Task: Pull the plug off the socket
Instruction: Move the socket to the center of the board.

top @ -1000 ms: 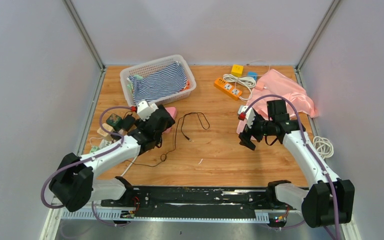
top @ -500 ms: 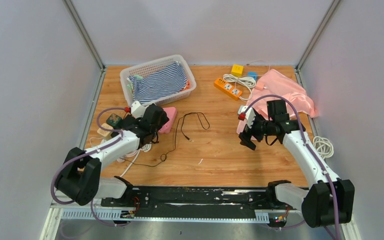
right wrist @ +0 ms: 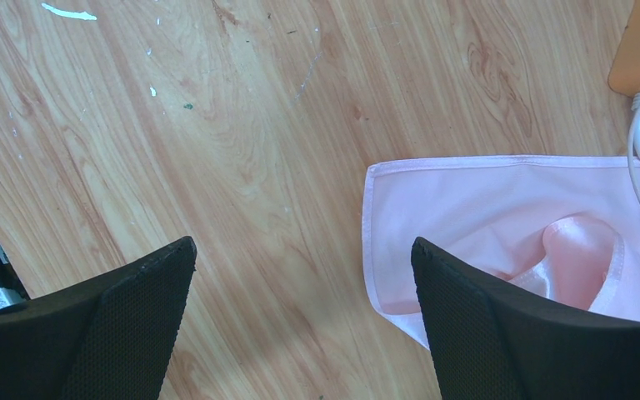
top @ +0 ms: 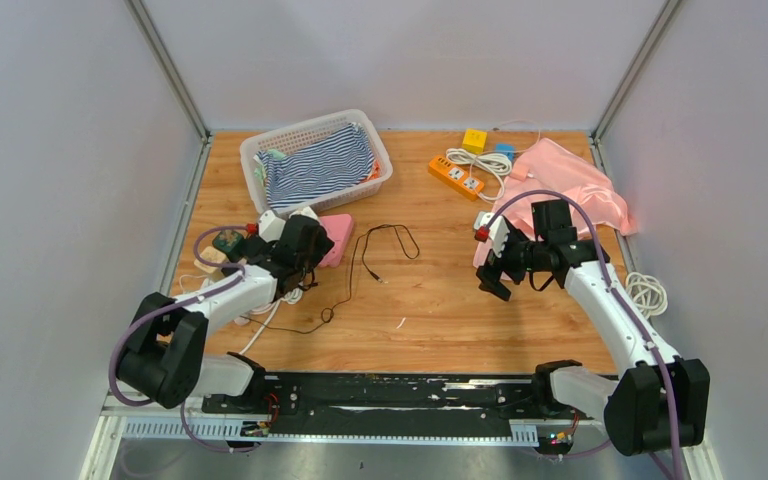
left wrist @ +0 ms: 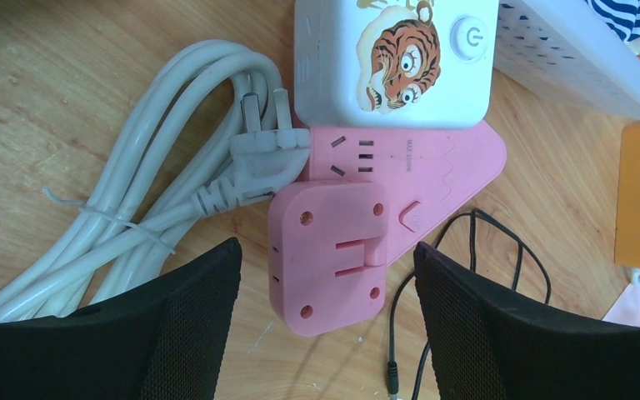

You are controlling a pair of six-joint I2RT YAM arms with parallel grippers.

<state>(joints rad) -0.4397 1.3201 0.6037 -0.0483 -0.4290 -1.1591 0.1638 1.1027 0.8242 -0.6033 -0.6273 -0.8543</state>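
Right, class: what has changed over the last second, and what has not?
The left hand moved lower, now straddling the pink plug on the pink socket strip, open, gripping nothing. The right hand, pink cloth and basket stayed put.

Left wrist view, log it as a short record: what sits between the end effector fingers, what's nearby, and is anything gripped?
between fingers: pink block on pink power strip
left end effector: open, straddling the block, no contact
white tiger cube: on the strip, beyond the block
white plug: unplugged, beside the strip
gripped: nothing
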